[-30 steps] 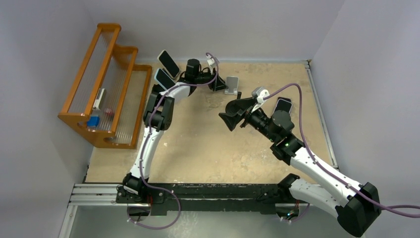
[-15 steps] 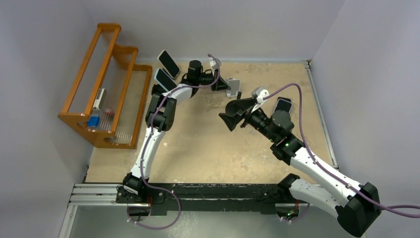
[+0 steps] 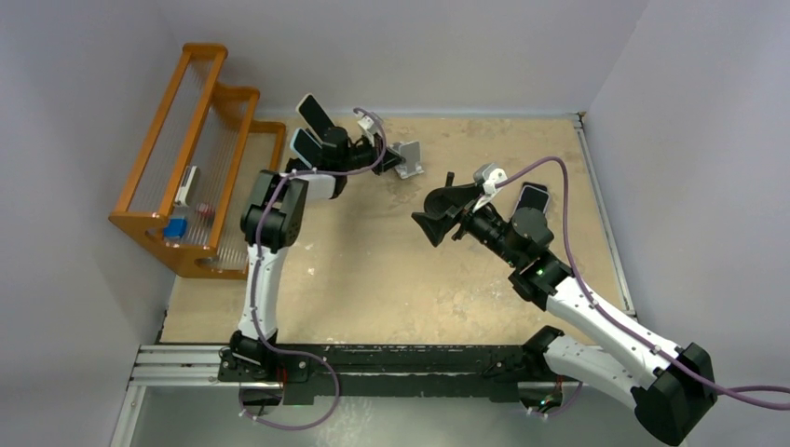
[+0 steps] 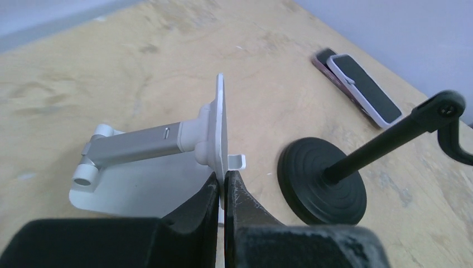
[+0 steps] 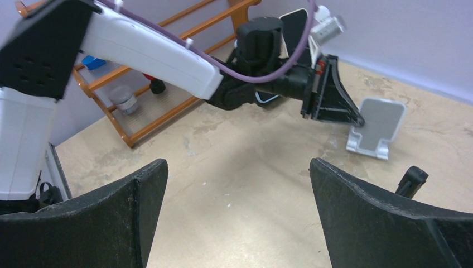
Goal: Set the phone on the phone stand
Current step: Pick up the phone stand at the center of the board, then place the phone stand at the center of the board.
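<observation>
Sandy tabletop (image 3: 391, 261) carries everything. On it the left gripper (image 4: 225, 184) is pinched tight on the plate edge of the phone stand (image 4: 220, 128). From this gripper the phone (image 4: 363, 89) lies flat ahead-right, past the black stand (image 4: 321, 178), with its long axis slanting away. The right gripper (image 5: 234, 167), spread wide and empty, looks nearer.

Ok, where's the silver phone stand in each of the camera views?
Top external: the silver phone stand sits at the far side, just left of middle.
Left wrist: silver phone stand at centre frame, its plate edge-on, pinched in the jaws.
Right wrist: silver phone stand right of centre.
Shared landmark: the black round-based stand, just right of it in every view.
</observation>
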